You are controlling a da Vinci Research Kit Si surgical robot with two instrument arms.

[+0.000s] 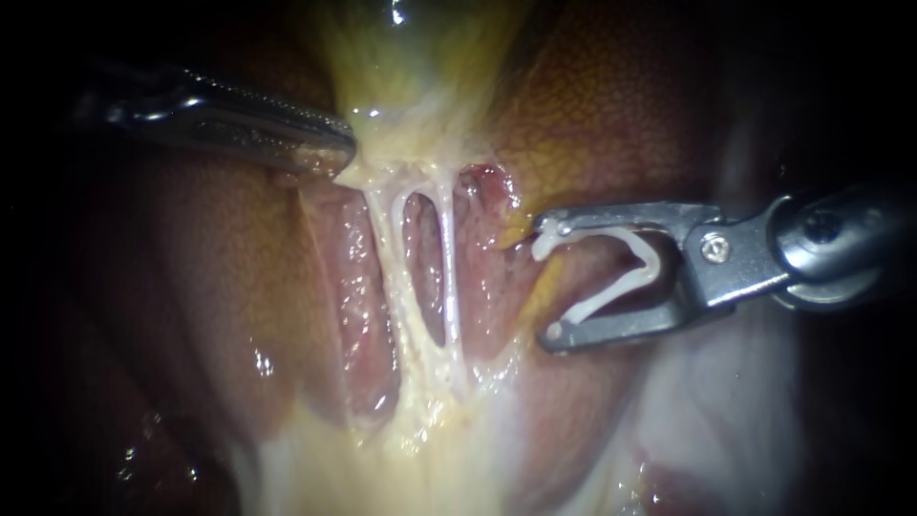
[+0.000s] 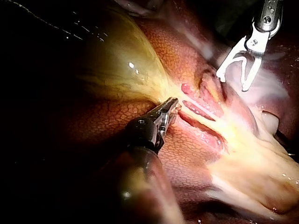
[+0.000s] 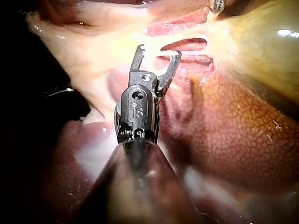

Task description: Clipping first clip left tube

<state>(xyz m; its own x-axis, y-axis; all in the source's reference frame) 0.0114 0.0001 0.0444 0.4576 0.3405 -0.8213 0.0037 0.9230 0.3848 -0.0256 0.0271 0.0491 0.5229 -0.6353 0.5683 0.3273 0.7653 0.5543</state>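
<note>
The step in hand is the approach: the clip has not yet reached the left tube (image 1: 387, 244). The right claw (image 1: 548, 284) stands wide apart with the white clip (image 1: 621, 277) seated inside it, touching both halves. It is clear of all tissue.

The left tube lies well ahead of the right claw's tips. The thinner right tube (image 1: 449, 277) stands between the claw and the left tube, with a window between the two tubes. The left claw (image 1: 336, 158) is clamped on the lower end of the gallbladder (image 1: 420, 57), just above where both tubes begin, and appears to hold them taut over the liver (image 1: 611, 96).

Next, I judge, the right claw must travel forward past the right tube and straddle the left tube alone, one half on each side, before closing. Catching both tubes is the risk.

The right instrument comes in nearly level, with its opening facing the tubes. The left instrument slants in from the far side.
</note>
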